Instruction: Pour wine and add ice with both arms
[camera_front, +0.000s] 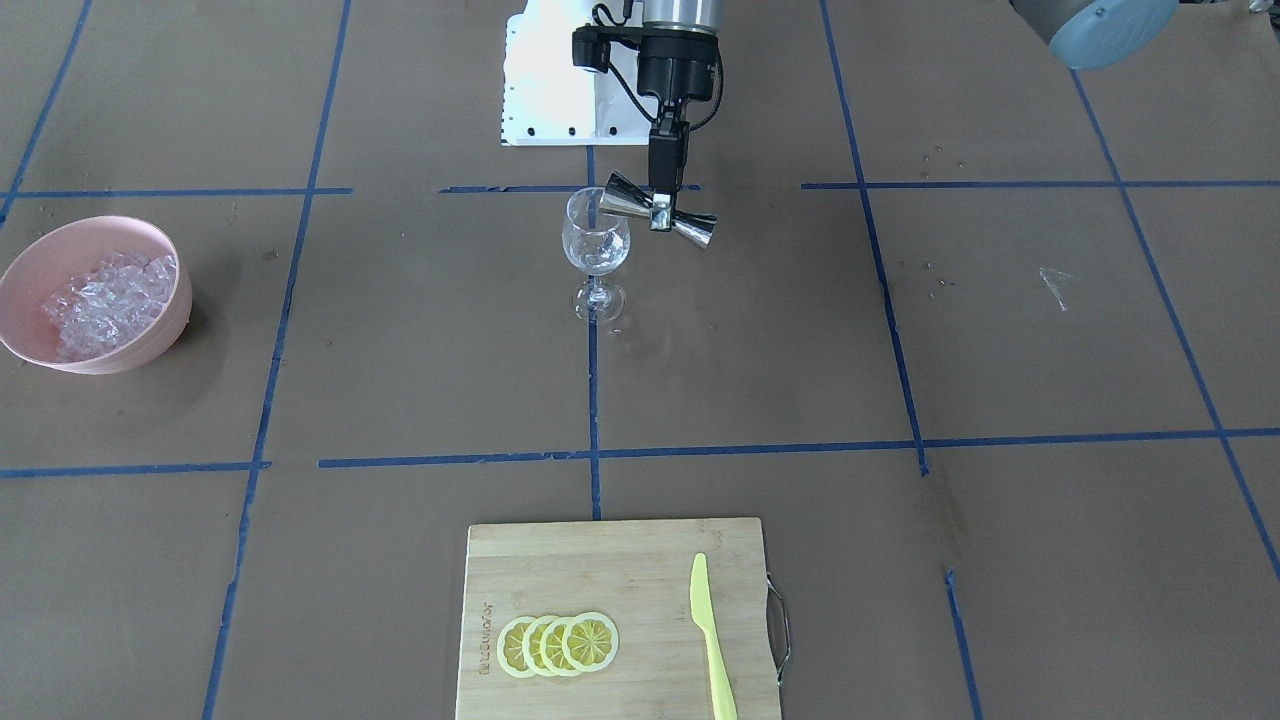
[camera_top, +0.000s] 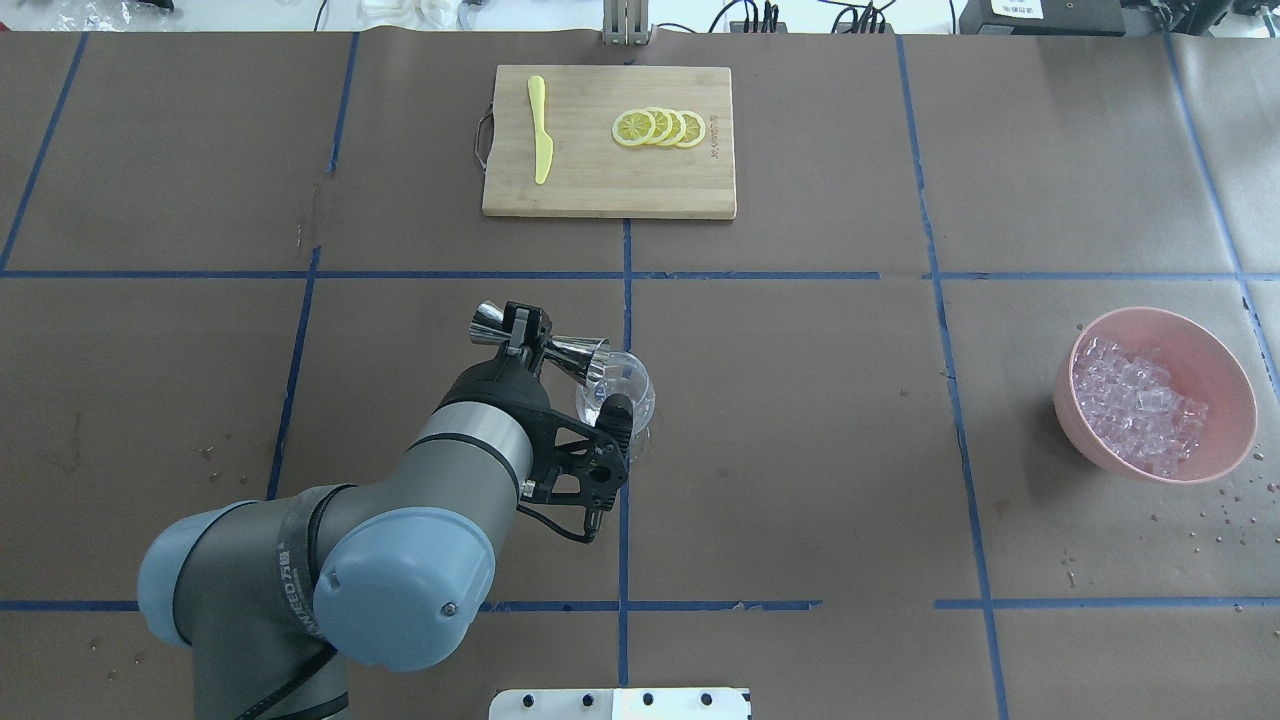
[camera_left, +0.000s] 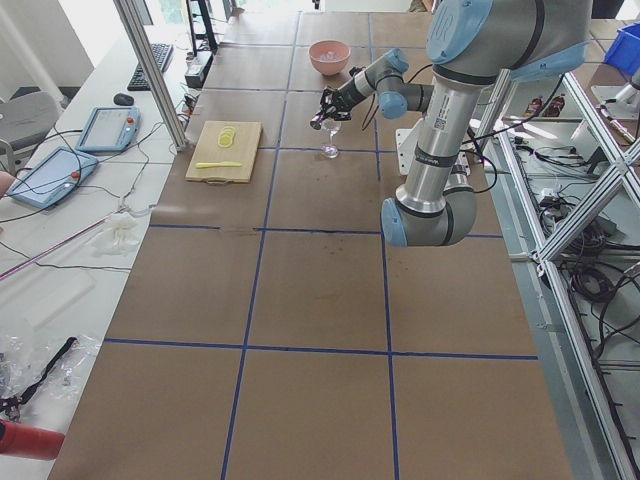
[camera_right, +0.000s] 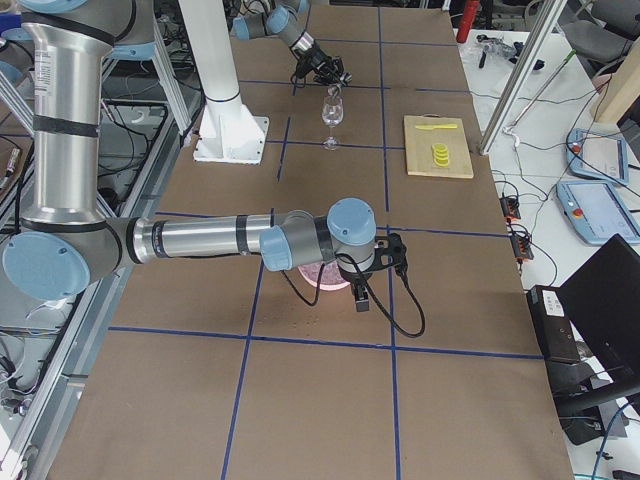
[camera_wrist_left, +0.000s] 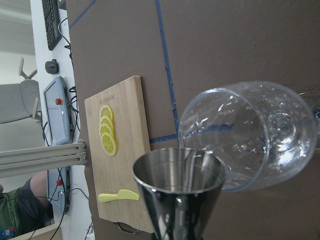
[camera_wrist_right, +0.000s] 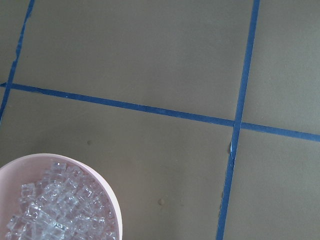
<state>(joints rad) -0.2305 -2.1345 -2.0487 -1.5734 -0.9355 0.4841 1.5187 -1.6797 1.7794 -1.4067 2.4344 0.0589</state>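
Gripping the jigger (camera_front: 622, 197) by its waist with the left tool (camera_front: 660, 215), closed tight on it, so as to leave both cones free. Tipped nearly level to bring one mouth to the rim of the glass (camera_front: 596, 245). Looks like the pour itself, though impossible to make out any wine in the glass. From overhead: ice (camera_top: 1135, 400) heaped in the bowl (camera_top: 1160, 312), well off at 3 o'clock from the glass; board (camera_top: 600, 190) with lemon slices (camera_top: 658, 127) and knife (camera_top: 541, 140) at 12 o'clock, clear of the pouring. Over the bowl, the right tool (camera_right: 362, 297), probably staged for the ice; cannot tell how far open, but holding nothing. Next, probably: righting the jigger without knocking the thin rim.
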